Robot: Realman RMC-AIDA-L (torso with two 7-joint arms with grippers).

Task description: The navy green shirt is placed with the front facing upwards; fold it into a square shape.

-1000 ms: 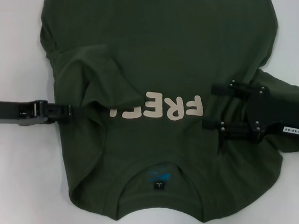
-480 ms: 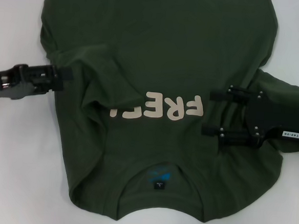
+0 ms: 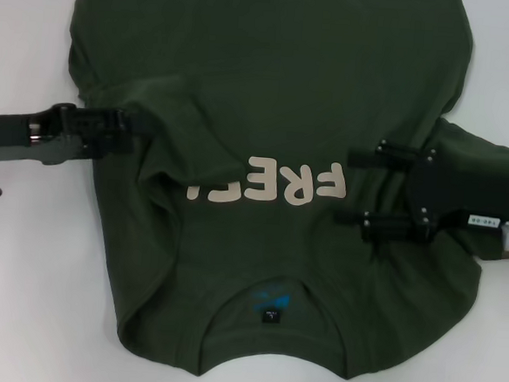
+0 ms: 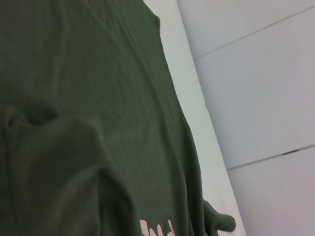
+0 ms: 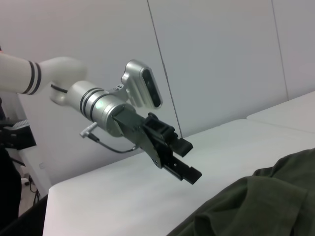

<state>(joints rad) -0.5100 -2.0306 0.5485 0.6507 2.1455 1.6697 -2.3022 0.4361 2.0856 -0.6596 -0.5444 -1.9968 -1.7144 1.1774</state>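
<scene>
The navy green shirt lies front up on the white table, its collar nearest me. Its left sleeve is folded inward and covers the end of the cream lettering. My left gripper reaches in from the left, at the folded sleeve's outer edge. In the right wrist view the left gripper hangs open above the table with nothing in it. My right gripper stands open over the shirt's right side, beside the lettering, holding nothing. The left wrist view shows shirt cloth, the table's edge and the white wall panels.
Bare white table lies left of the shirt and to its right. The right sleeve spreads out under my right arm. A small dark neck label sits inside the collar. White wall panels stand behind the table.
My left gripper rose, drew back slightly left and away from me, then came right again to the sleeve's edge. The right gripper shifted slightly.
</scene>
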